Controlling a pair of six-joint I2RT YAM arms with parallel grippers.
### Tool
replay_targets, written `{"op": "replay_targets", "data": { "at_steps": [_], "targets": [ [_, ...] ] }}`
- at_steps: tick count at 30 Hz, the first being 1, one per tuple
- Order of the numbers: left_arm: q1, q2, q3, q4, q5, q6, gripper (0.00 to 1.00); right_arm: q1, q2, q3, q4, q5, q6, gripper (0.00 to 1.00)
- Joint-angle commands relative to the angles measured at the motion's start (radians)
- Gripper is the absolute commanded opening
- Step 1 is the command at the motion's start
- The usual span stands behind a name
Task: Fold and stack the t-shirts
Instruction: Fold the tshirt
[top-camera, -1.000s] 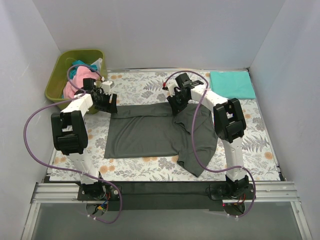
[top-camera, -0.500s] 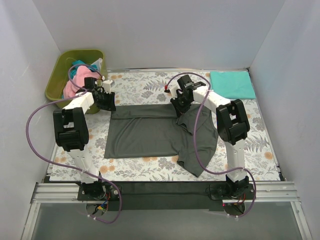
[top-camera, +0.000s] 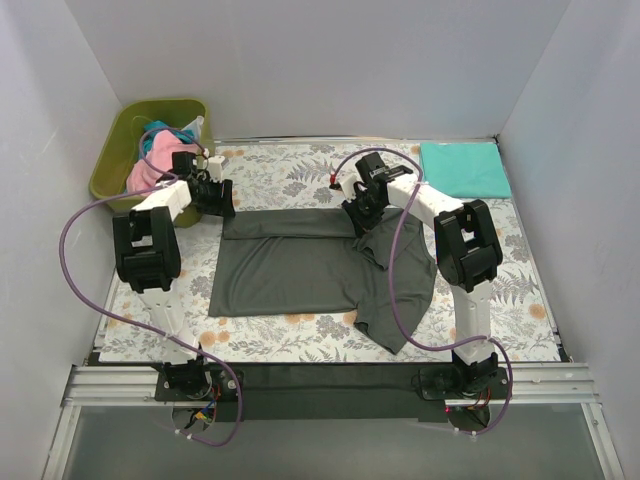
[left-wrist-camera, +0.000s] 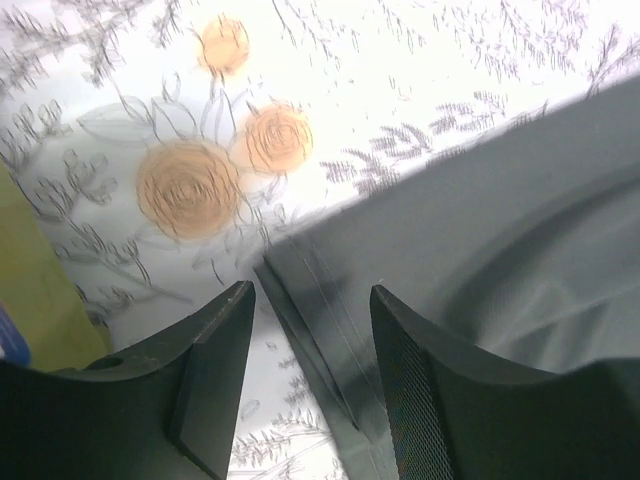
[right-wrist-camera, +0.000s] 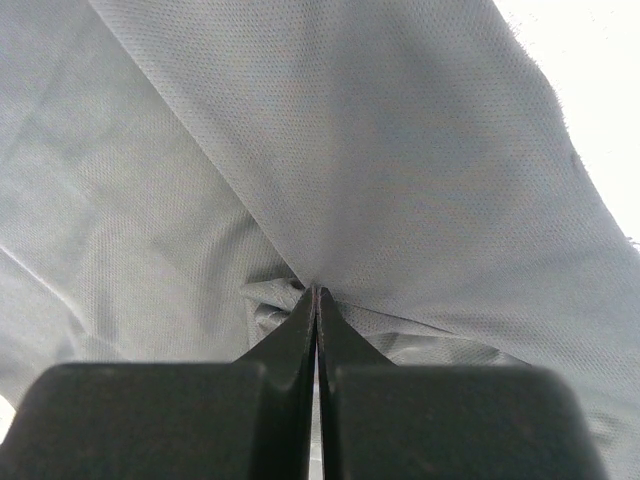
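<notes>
A dark charcoal grey t-shirt (top-camera: 300, 265) lies partly folded mid-table, its right part crumpled toward the front. My left gripper (top-camera: 222, 200) is open at the shirt's far left corner; in the left wrist view the grey hem (left-wrist-camera: 330, 330) runs between its two fingers. My right gripper (top-camera: 362, 213) is shut on a pinch of the grey cloth (right-wrist-camera: 300, 180) at the shirt's far right. A folded teal t-shirt (top-camera: 464, 168) lies at the far right corner. Pink and teal shirts (top-camera: 150, 165) sit in the bin.
An olive-green plastic bin (top-camera: 115, 150) stands at the far left corner, just behind my left arm. The floral table cloth (top-camera: 290, 175) covers the table. White walls close in the back and both sides.
My left gripper has come down at the shirt's far left corner and closed slightly. My right gripper has moved a little right and back, and closed on the cloth.
</notes>
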Motion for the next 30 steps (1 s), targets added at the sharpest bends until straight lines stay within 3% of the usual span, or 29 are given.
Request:
{"op": "replay_targets", "data": {
  "at_steps": [1, 12, 21, 30],
  "targets": [
    [0.005, 0.017, 0.063, 0.034, 0.006, -0.024, 0.47, 0.002, 0.006, -0.012, -0.02, 0.0, -0.02, 0.01],
    [0.001, 0.061, 0.086, 0.014, 0.038, -0.042, 0.32, 0.002, 0.013, -0.032, -0.021, -0.012, -0.029, 0.01],
    [-0.005, 0.05, 0.076, -0.018, 0.0, -0.05, 0.48, 0.001, 0.032, -0.009, -0.025, -0.017, -0.022, 0.01],
    [-0.015, 0.047, 0.097, 0.04, -0.061, -0.099, 0.0, 0.002, 0.052, 0.031, -0.023, -0.02, -0.015, 0.01]
  ]
}}
